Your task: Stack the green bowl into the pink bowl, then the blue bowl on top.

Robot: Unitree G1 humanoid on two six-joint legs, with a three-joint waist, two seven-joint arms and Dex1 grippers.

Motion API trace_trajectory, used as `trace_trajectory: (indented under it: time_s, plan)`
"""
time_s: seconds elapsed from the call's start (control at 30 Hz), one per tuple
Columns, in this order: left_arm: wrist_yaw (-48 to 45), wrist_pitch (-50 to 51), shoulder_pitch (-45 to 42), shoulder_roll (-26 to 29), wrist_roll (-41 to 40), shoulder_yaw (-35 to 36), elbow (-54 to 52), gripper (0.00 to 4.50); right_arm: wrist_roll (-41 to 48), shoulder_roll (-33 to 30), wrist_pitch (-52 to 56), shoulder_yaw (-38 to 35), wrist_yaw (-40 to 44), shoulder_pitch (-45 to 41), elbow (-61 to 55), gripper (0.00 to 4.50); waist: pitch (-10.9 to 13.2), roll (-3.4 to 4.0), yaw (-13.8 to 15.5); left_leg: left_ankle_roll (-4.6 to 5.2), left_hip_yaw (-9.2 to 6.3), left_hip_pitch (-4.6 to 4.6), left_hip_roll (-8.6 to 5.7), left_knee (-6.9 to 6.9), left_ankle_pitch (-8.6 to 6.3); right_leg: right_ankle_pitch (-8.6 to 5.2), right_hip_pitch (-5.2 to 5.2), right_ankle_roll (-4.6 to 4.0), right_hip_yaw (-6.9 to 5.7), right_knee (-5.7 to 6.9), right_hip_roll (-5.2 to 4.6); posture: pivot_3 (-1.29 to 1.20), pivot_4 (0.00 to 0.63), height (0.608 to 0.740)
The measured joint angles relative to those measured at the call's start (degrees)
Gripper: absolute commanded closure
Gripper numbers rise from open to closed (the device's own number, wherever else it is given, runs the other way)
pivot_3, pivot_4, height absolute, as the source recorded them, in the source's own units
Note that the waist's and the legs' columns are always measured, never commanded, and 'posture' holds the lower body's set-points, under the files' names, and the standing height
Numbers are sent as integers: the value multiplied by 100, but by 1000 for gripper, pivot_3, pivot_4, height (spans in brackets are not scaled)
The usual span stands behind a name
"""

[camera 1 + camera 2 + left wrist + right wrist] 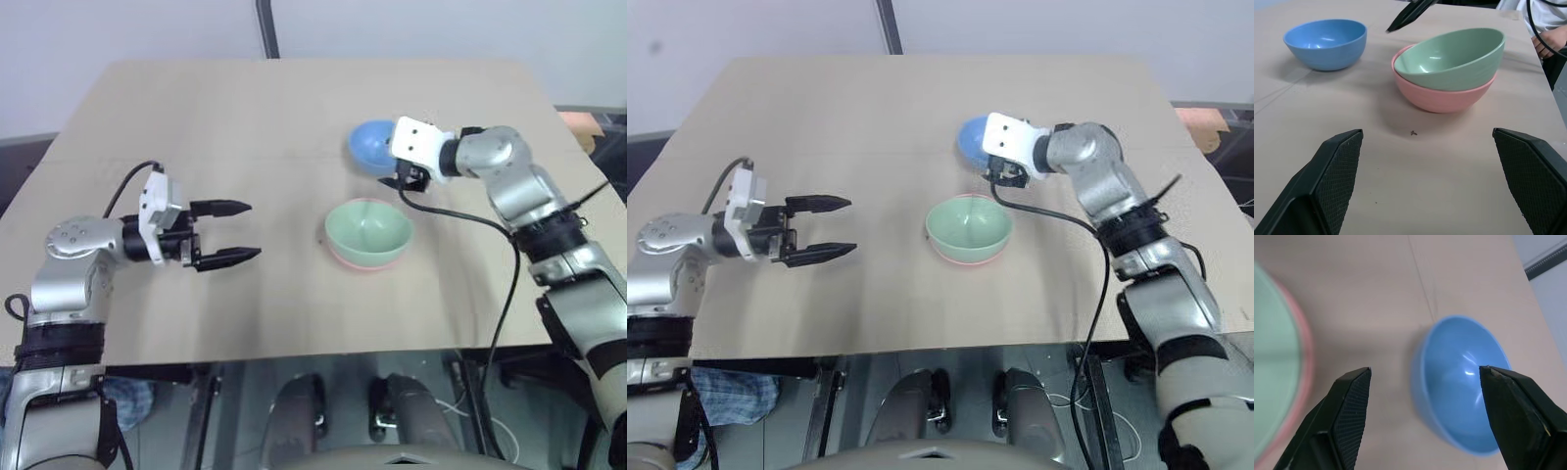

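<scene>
Even, soft overhead light leaves the tan surface (pixel 245 127) bright with only faint shadows. Small white glare spots sit inside the blue bowl (pixel 1462 382). At the left edge of the right wrist view, the green bowl (pixel 1271 377) and pink bowl (pixel 1303 357) are blurred.

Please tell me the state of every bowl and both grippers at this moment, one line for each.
Pale mint-green plastic bowl: nested in the pink bowl, sitting tilted, empty.
Salmon-pink plastic bowl: upright on the table, holding the green bowl.
Sky-blue plastic bowl: upright on the table, alone, empty, not gripped.
Left gripper: open, holding nothing.
Right gripper: open, above the blue bowl.
</scene>
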Motion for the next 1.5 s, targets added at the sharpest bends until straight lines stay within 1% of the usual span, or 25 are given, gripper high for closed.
trace_trajectory:
  time_s: [0.07, 0.13, 0.17, 0.2, 0.33, 0.43, 0.47, 0.5, 0.53, 0.7, 0.77, 1.13, 1.27, 1.33, 1.43, 1.5]
  plan:
    - [103, 108, 165, 56, -52, 104, -200, 0, -263, 293, -472, 88, -155, -279, 819, 654, 1, 1, -7, 0, 1, 0, -1, 0, 0, 0, -1, -1, 1, 0, -1, 0, 150, 740]
    - [187, 163, 210, 66, -72, 149, -289, 0, -365, 487, -694, 113, -244, -417, 1211, 654, 1, 1, -17, 0, 0, 0, 0, -1, 0, 1, -1, -1, 1, 1, 0, 0, 150, 740]
    - [287, 199, 264, 88, -104, 253, -387, 0, -462, 684, -931, 145, -323, -556, 1625, 654, 1, 1, -33, 0, -1, 0, 0, -1, 0, 1, 0, -2, 1, 1, 0, 0, 150, 740]
    - [310, 208, 266, 101, -107, 259, -406, 0, -478, 710, -961, 153, -339, -575, 1685, 654, 1, 1, -33, 0, 0, 0, 0, -2, 0, 1, 0, -2, 1, 1, -1, 0, 150, 740]
    - [598, 253, 473, 196, -159, 554, -545, 0, -623, 1030, -1377, 155, -499, -867, 2528, 654, 1, 1, -73, 0, 0, 0, 0, -3, 0, 2, 0, -3, 2, 1, -2, 0, 150, 740]
    - [734, 272, 657, 232, -167, 726, -633, 0, -731, 1129, -1573, 155, -571, -930, 2910, 654, 1, 2, -85, 0, 0, 1, 0, -4, 0, 2, 0, -3, 2, 1, -3, 0, 150, 740]
    - [783, 281, 727, 240, -167, 769, -674, 0, -778, 1173, -1642, 155, -612, -947, 3087, 1044, 1, 2, -85, 0, 0, 1, -1, -5, 0, 2, 0, -3, 2, 1, -4, 0, 150, 740]
    - [826, 289, 758, 241, -167, 788, -695, 0, -802, 1201, -1675, 155, -623, -955, 3178, 1168, 1, 2, -86, 0, 0, 1, -1, -5, 0, 2, 0, -3, 2, 2, -4, 0, 150, 740]
    - [880, 300, 788, 243, -166, 813, -706, 0, -836, 1233, -1696, 155, -640, -968, 3266, 1426, 1, 3, -89, -1, 0, 2, -1, -5, 0, 2, 0, -3, 3, 2, -4, 0, 150, 740]
    - [1067, 279, 983, 329, -147, 942, -757, 0, -976, 1231, -1849, 138, -793, -1040, 3597, 3796, 2, 3, -95, -1, 0, 3, 0, -6, 0, 2, 0, -4, 4, 2, -5, 0, 150, 740]
    - [1081, 268, 1028, 344, -145, 944, -758, 0, -1009, 1211, -1909, 134, -825, -1040, 3639, 4286, 1, 3, -97, -1, 0, 4, 0, -7, 0, 2, 0, -4, 4, 2, -5, 0, 150, 740]
    - [1086, 176, 952, 356, -145, 927, -741, 0, -1160, 1180, -2197, 32, -947, -1041, 3758, 4286, 2, 5, -99, -1, 1, 4, 0, -8, 0, 2, 0, -4, 4, 2, -5, 0, 150, 740]
    - [1030, 127, 816, 357, -135, 864, -664, 0, -937, 1059, -2183, -209, -552, -1081, 3366, 4286, 3, 6, -99, -1, 2, 3, -1, -8, 0, 2, 0, -4, 5, 2, -5, 0, 150, 740]
    - [977, 109, 696, 356, -94, 784, -590, 0, -528, 873, -1951, -456, 45, -1040, 2530, 4286, 10, 12, -93, -1, 2, 1, -1, -9, 0, 3, -2, -3, 6, 2, -4, 0, 150, 740]
    - [916, 64, 533, 345, -37, 634, -483, 0, 455, 410, -751, -861, 1252, -711, 111, 4286, 8, 10, -66, -1, -3, 0, 0, -15, 0, 3, 0, -4, 3, -4, -3, 0, 150, 740]
    - [867, 30, 487, 341, -30, 581, -402, 0, 885, 174, 70, -979, 1705, -456, -1061, 4286, 5, 8, -62, -1, -3, 1, -1, -15, -1, 3, 2, -4, 1, -6, -5, 0, 150, 740]
